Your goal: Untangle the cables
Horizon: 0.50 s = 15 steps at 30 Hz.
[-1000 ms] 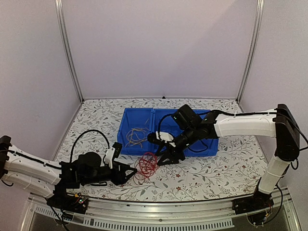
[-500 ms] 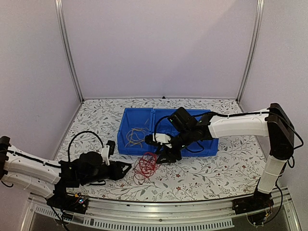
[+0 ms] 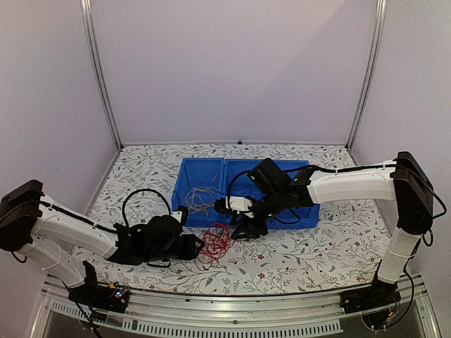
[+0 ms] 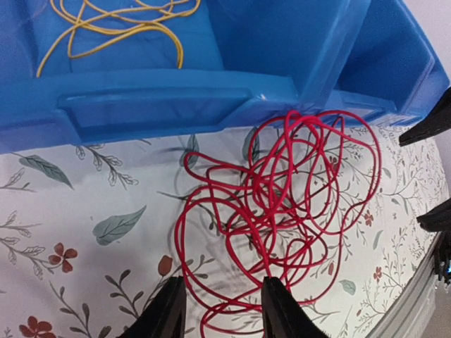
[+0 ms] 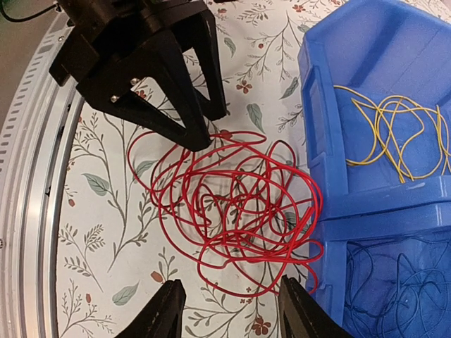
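Note:
A tangled bundle of red cable (image 3: 216, 240) lies on the table just in front of the blue bin (image 3: 204, 163). My left gripper (image 3: 196, 246) is open at the bundle's left edge. In the left wrist view (image 4: 224, 315) some red loops (image 4: 271, 204) lie between its fingers. My right gripper (image 3: 240, 229) is open above the bundle's right side. In the right wrist view (image 5: 231, 317) the red bundle (image 5: 232, 204) lies ahead of its fingers. Yellow-tan cables (image 3: 201, 198) lie in the bin's left compartment. Dark blue wires (image 5: 394, 289) lie in the right one.
The blue bin's front wall (image 4: 155, 105) stands right behind the bundle. The left gripper's black fingers (image 5: 197, 134) show opposite the right gripper across the bundle. A metal rail (image 3: 232, 310) runs along the table's near edge.
The left arm has reached further right, bringing its open gripper up to the red bundle. The right gripper has shifted slightly left and lower. The bundle has stayed in place.

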### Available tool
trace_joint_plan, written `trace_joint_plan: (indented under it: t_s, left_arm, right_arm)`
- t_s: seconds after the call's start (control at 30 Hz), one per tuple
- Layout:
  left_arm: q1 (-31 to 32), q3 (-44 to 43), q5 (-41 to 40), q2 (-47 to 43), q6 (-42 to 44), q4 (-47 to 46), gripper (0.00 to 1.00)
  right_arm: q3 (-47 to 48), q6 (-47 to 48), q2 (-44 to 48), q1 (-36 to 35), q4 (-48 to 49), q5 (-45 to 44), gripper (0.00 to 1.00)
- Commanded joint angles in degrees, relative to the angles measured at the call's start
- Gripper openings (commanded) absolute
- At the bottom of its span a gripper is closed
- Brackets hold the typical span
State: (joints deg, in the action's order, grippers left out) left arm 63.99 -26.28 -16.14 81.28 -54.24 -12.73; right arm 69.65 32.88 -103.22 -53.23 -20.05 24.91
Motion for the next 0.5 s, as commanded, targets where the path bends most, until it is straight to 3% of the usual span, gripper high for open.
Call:
trace_joint_plan:
  t_s: [0.0, 0.3, 0.47]
  left_arm:
    - [-0.97, -1.99, -0.65, 2.57, -0.02, 1.99, 0.35]
    - [-3.25, -3.13, -1.19, 7.85, -0.18, -0.12, 0.32]
    - [-3.69, -5.1, -0.85, 10.61, 4.07, -3.69, 0.18]
  right_arm:
    - [-0.81, 0.77, 2.07, 0.15, 1.29, -0.74, 0.49]
    - [-1.02, 1.03, 1.84, 0.1, 1.48, -0.56, 0.49]
    - [-1.06, 1.04, 1.63, 0.15, 1.55, -0.51, 0.49]
